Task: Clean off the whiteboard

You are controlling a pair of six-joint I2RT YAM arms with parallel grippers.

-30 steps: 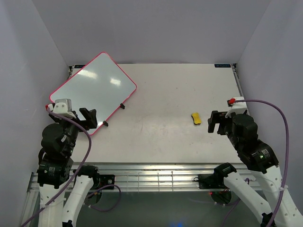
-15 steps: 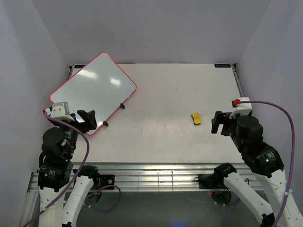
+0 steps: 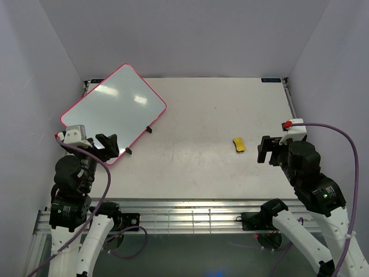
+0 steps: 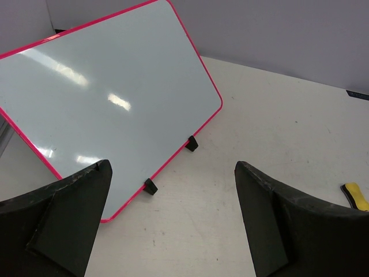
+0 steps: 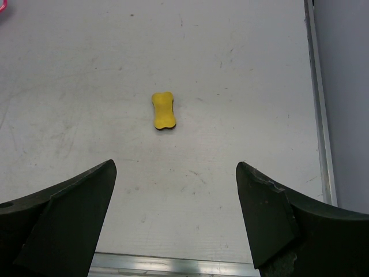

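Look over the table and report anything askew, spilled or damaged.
Nothing looks damaged or spilled. The whiteboard stands on its legs at the far left, turned at an angle to the edges of the table, its face showing only glare. The eraser lies flat on the right. The left gripper and right gripper are open and empty.

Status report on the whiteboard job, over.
Left gripper open, empty; right gripper open, empty. Whiteboard propped far left, no writing visible. Yellow eraser loose on table.

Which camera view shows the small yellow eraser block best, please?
The right wrist view: the small yellow bone-shaped eraser lies whole, near centre. The top external view shows it tiny; the left wrist view catches only part, at its right edge.
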